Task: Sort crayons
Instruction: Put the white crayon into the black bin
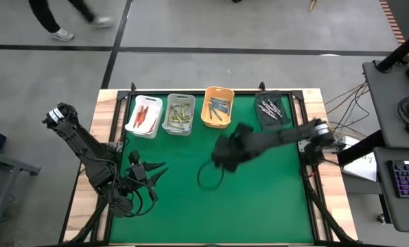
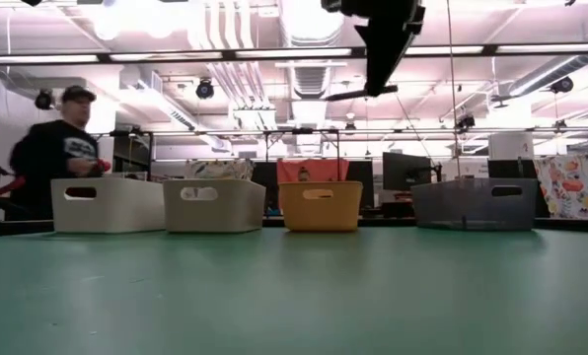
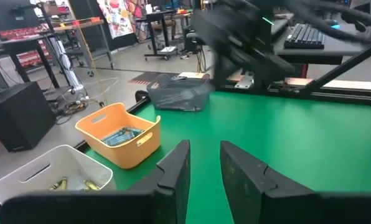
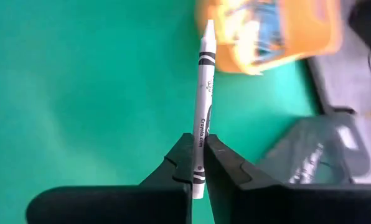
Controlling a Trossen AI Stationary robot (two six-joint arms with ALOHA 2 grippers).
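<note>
Four small bins stand in a row at the far edge of the green mat. The white bin [image 1: 144, 116] holds red crayons, the grey bin [image 1: 179, 114] yellowish ones, the orange bin [image 1: 217, 107] blue ones [image 3: 120, 135], and the black bin [image 1: 273, 110] grey ones. Above the mat's middle, my right gripper [image 1: 221, 156] [image 4: 198, 158] is shut on a white-grey crayon [image 4: 203, 87]. At the near left, my left gripper [image 1: 156, 170] [image 3: 204, 171] stands open with nothing between its fingers. My right gripper pinches the crayon near its flat back end [image 4: 198, 146] between its two fingers. The crayon lies along the fingers, and most of its length and its pointed tip [image 4: 208, 26] stick out ahead, toward the orange bin. It is lifted clear of the mat.
Bare green mat [image 1: 259, 199] spreads in front of the bins. A loop of dark cable [image 1: 208, 177] hangs under the right arm. A person [image 2: 62, 148] passes behind the table on the far left. A desk with a keyboard [image 1: 403, 178] stands to the right.
</note>
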